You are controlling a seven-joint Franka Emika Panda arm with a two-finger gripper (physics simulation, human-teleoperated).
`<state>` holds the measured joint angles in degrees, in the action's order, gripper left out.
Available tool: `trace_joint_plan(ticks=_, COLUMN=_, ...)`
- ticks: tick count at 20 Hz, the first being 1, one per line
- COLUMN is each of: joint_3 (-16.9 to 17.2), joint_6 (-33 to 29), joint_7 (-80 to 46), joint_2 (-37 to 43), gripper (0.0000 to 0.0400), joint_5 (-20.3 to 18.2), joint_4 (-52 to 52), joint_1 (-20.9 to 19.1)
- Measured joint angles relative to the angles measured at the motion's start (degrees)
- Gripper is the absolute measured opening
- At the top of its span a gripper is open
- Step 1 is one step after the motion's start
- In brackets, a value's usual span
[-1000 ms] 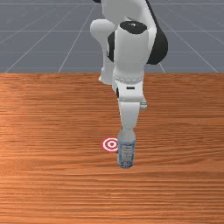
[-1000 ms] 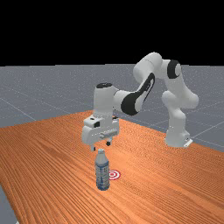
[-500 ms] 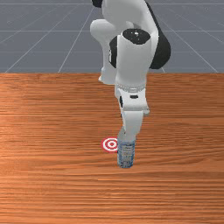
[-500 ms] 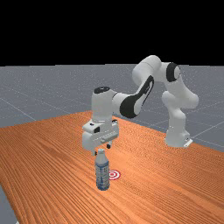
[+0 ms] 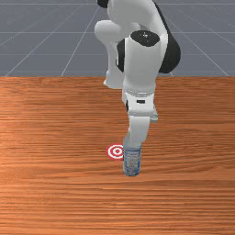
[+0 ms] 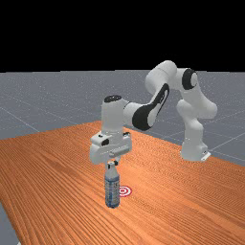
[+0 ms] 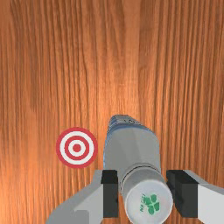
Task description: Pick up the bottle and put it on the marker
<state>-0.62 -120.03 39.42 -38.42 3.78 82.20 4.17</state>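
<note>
Far view first, and it's a grip right beside the marker (image 6: 124,191)! The gripper (image 6: 112,164) is closed on the top of the bottle (image 6: 112,189), which stands upright on the table (image 6: 52,167), just off the marker on the far view's left, covering a sliver of its red rim. The label (image 6: 112,192) wraps the body in blue and white, busy with print, but the words are too small to read. The arm (image 6: 156,95) reaches in over the wood, its foot well back from the marker on the far view's right.

Over to the front view: the bottle stands just off the marker on the front view's right, hiding part of that rim, its base nearer the camera than the marker's rings. The gripper comes down from above, blocking the bottle's top, and the label shows bluish rows of print that can't be read.

Down to the wrist view, and what a look at the cap (image 7: 144,215)! It's white, with a green clover-like emblem (image 7: 151,204) and tiny green lettering beside it, too small to make out. The fingers (image 7: 110,192) press the neck from two sides, and right beside the bottle lies the marker, its red and white rings in full.
</note>
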Motion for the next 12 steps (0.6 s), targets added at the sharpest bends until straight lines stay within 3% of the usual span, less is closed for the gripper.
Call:
trace_joint_plan(ticks=5, joint_3=3.01, joint_6=0.71, joint_7=-12.22, joint_2=-0.01, gripper=0.0164, joint_5=-2.79, joint_4=-0.26, joint_1=-0.36)
trace_joint_plan(ticks=9, joint_3=1.80, joint_6=-0.17, joint_7=2.03, joint_2=0.60, gripper=0.0155, joint_5=-1.27, joint_4=0.28, joint_1=-4.61)
trace_joint_plan(ticks=12, joint_3=1.71, joint_6=-1.57, joint_7=2.87, joint_2=1.41, gripper=0.0151, joint_5=-1.10, joint_4=1.63, joint_1=-4.84)
